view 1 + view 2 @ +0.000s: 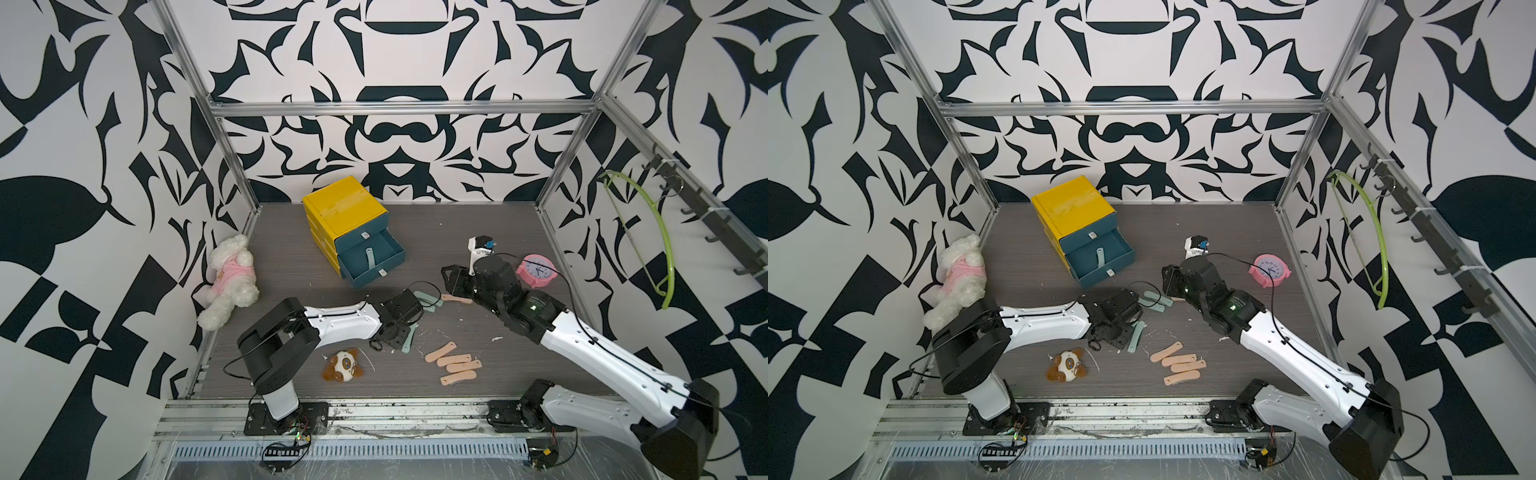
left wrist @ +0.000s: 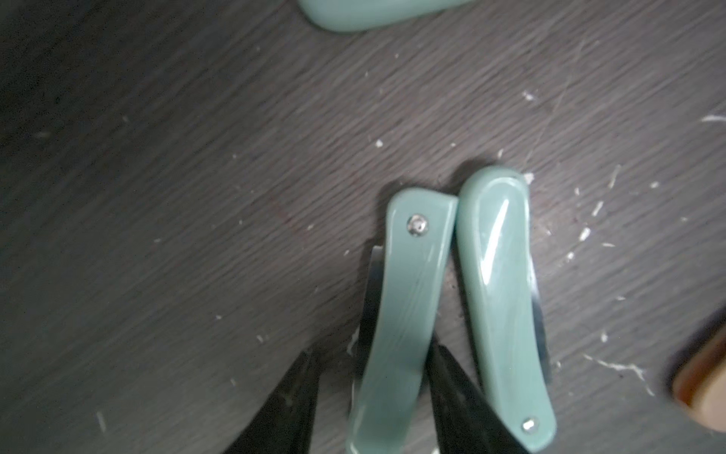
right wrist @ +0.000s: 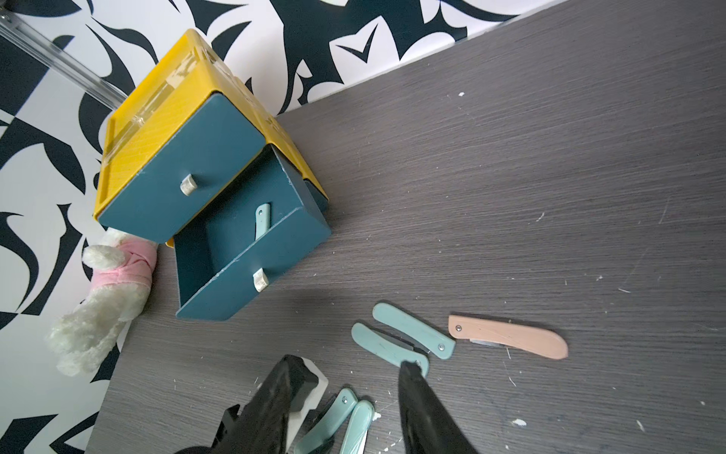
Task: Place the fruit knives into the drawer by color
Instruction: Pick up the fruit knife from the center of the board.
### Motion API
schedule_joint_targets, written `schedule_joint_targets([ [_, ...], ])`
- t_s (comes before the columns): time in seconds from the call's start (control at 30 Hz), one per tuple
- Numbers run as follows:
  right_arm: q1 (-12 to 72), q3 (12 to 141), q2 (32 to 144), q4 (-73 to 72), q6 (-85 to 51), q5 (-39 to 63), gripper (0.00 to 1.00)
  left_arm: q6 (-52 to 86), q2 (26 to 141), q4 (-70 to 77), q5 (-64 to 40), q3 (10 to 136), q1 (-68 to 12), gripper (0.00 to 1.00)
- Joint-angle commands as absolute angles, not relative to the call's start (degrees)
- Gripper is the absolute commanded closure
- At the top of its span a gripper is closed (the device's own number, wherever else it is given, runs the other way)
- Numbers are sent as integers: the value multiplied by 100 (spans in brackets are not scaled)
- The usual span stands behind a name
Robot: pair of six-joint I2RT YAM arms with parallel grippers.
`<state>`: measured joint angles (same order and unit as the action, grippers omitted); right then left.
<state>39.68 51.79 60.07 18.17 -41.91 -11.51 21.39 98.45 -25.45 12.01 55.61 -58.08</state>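
The yellow cabinet stands toward the back of the table, with the drawer under its shut top one pulled out; a single pale teal knife lies inside that drawer, and both top views show it there too.

In front of the cabinet, toward the arm bases, the left gripper is low over two teal knives lying side by side; its fingers stand apart on either side of the straddled knife, one finger close against it, with a strip of table showing at the other; the neighbour knife lies just beside, outside the jaws.

Nearer the cabinet lie two more teal knives, with a lone peach knife just beside them on the right; four peach knives lie close together farther in front of the cabinet.

The right gripper hangs above the table to the right of the cabinet; its jaws are apart with nothing between them.

A white plush dog lies left of the cabinet; a pink clock stands to its right; a brown-and-white plush lies well in front.
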Motion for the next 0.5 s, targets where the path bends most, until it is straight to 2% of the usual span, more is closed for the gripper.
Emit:
schedule_joint_targets([
  [0.0,3926,5181,5827,1760,-4210,-1345,53,2065,10055,-2761,1143,5507,-5880,59],
  [0.17,3920,5167,5805,1792,-4210,-1345,53,2175,9996,-2749,1178,5402,-5880,70],
  [0.47,3902,5142,5784,1780,-4271,-1363,53,2312,9408,-2908,1608,5476,-5880,76],
])
